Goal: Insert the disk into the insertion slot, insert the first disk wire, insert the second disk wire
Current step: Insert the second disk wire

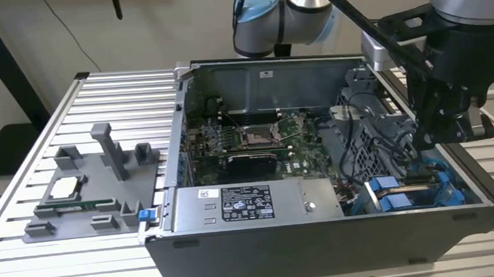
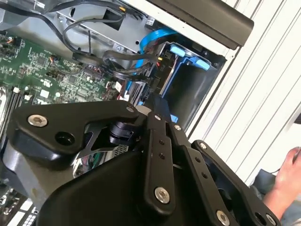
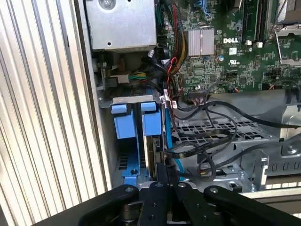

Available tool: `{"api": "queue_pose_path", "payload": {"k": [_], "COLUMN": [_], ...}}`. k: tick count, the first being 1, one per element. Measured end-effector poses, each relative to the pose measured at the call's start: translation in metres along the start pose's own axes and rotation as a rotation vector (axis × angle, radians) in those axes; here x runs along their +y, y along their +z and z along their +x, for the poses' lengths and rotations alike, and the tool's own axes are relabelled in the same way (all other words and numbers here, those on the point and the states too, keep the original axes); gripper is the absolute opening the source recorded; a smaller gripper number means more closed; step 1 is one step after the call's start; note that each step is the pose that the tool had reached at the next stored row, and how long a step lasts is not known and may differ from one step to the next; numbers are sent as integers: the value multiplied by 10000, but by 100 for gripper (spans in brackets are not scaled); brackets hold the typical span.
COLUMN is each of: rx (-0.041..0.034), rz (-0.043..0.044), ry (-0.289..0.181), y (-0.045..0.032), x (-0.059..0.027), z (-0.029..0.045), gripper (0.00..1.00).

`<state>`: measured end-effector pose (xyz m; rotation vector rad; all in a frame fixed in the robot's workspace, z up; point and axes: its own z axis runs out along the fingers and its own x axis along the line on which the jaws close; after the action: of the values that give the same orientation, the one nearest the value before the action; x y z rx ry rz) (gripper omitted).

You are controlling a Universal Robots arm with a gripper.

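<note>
The disk [image 3: 151, 149] stands edge-on in the insertion slot [image 3: 128, 165], between bright blue rails, with its blue carrier tabs [image 3: 151, 117] at one end. In the exterior view the slot [image 1: 442, 190] is in the case's near corner on the exterior view's right, and my gripper [image 1: 422, 156] hangs right over it. In both wrist views my gripper [image 3: 164, 165] [image 2: 153, 100] has its fingers pressed together on a black disk wire [image 3: 188, 149] at the disk's edge. Other black cables [image 2: 123, 66] loop over to the same spot. The wire's plug is hidden by the fingers.
The grey power-supply box [image 1: 250, 205] lies along the case's front wall and the motherboard [image 1: 247, 138] is behind it. A perforated grey cage [image 3: 221, 133] sits beside the slot. A grey fixture [image 1: 89, 185] stands on the slatted table. A person's hand [image 2: 288, 175] is outside the case.
</note>
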<state>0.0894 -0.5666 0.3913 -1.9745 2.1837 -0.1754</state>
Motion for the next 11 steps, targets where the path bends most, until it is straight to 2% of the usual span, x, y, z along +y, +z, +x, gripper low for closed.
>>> {"api": "queue_pose_path", "payload": {"k": [6, 11], "rx": [1, 39], "rz": [-1, 2], "ry": [-2, -11], "y": [-3, -3], "x": [-2, -2], "z": [-1, -1], "gripper": [0, 0]}}
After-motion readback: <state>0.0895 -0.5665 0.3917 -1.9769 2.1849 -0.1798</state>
